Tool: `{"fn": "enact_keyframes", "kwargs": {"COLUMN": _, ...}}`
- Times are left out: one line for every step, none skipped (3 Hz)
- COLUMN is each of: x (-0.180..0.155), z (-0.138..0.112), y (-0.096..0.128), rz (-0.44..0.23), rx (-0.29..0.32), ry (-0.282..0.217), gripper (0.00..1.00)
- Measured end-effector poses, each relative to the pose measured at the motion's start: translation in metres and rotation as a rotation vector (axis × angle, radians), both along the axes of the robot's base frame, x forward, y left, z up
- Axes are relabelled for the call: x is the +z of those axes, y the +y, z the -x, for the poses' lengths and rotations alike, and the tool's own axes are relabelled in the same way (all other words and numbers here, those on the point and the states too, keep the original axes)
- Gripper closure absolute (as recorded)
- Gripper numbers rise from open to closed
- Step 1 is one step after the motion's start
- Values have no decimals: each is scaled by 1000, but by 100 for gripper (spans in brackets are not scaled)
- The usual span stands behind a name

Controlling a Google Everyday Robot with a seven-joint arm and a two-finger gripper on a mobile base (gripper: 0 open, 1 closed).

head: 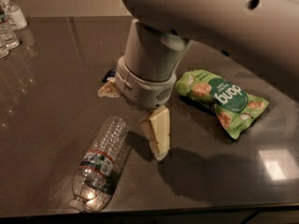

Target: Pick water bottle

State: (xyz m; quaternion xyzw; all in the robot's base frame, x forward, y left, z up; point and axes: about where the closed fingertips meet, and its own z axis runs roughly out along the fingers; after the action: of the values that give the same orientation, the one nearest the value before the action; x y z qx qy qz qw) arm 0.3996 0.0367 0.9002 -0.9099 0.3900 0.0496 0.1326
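The water bottle (100, 164) is clear ribbed plastic with a red-edged blue-green label band. It lies on its side on the dark table (56, 106), near the front edge, with its neck end pointing toward that edge. My gripper (131, 124) hangs from the large grey wrist (149, 64) just right of the bottle's far end. One cream finger (158, 133) points down well above the table beside the bottle, without touching it. The other finger (109, 90) sticks out to the left behind the bottle. The fingers stand apart and hold nothing.
A green snack bag (220, 101) lies to the right of the gripper. A dark snack bar (110, 73) is mostly hidden behind the wrist. Small clear bottles (6, 34) and a white pump-top bottle (13, 10) stand at the far left corner. The table's front edge (149, 211) is close.
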Motion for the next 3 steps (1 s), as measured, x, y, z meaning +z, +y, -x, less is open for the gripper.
{"fn": "enact_keyframes", "kwargs": {"x": -13, "z": 6, "y": 20, "rz": 9, "rx": 115, "ry": 11, "gripper": 0}}
{"fn": "enact_keyframes", "kwargs": {"x": -23, "z": 10, "y": 32, "rz": 22, "rx": 199, "ry": 14, "gripper": 0}}
{"fn": "enact_keyframes", "kwargs": {"x": -33, "z": 15, "y": 46, "rz": 55, "rx": 311, "ry": 8, "gripper": 0}}
